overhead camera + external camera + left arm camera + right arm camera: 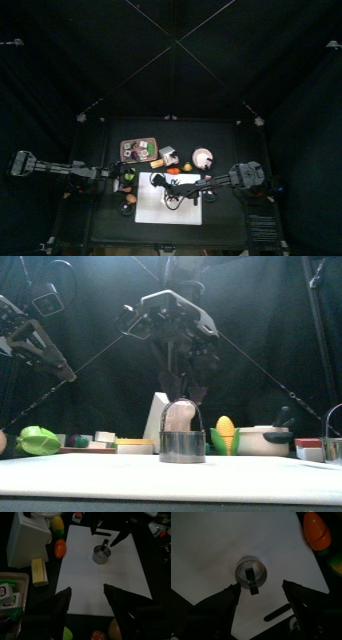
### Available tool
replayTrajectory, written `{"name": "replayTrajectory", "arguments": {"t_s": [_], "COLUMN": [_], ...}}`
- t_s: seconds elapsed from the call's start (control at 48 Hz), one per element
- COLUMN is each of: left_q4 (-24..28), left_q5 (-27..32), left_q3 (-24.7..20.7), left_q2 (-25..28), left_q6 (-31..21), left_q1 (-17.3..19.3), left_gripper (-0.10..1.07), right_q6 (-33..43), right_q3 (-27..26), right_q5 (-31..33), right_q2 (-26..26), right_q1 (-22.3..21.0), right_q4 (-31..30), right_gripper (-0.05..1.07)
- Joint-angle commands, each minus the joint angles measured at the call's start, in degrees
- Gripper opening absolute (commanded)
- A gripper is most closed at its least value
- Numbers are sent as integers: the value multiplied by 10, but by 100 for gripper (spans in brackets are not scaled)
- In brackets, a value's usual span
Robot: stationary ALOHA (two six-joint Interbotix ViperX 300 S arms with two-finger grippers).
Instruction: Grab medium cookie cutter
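one metal cookie cutter [251,574] on white mat [100,577], r gripper [264,594] open above

The right arm reaches in from the 3 o'clock side of the counter toward its middle, its end effector [261,594] pointing straight down with the two black jaws spread wide apart and holding nothing. The left arm comes in from 9 o'clock and hangs back near that edge, its end effector [87,597] tilted toward the centre, jaws likewise parted and empty. In the front view the right arm hangs at 12 o'clock and the left sits high at 10 o'clock.
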Motion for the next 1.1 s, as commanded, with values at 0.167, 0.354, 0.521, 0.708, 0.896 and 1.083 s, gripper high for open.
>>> {"name": "replayTrajectory", "arguments": {"t_s": [0.167, 0.354, 0.521, 0.708, 0.896, 1.083], "left_q4": [-7, -26, -83, -169, -200, -105], "left_q5": [23, 156, 277, 359, 425, 526], "left_q3": [-23, -78, -120, -152, -186, -245], "left_q2": [1, -7, -18, -42, -55, -53], "left_q6": [-1, -3, -4, -8, -40, -137], "left_q1": [-4, -16, -24, -24, -21, -19], "left_gripper": [90, 90, 90, 89, 89, 89], "right_q6": [10, 42, 105, 176, 225, 245], "right_q3": [33, 110, 189, 279, 348, 373], "right_q5": [-4, -27, -71, -163, -217, -233], "right_q2": [-104, -152, -204, -266, -298, -308], "right_q1": [22, 27, 37, 49, 49, 48], "right_q4": [-50, -58, -85, -120, -135, -147], "right_gripper": [98, 98, 98, 98, 98, 98]}}
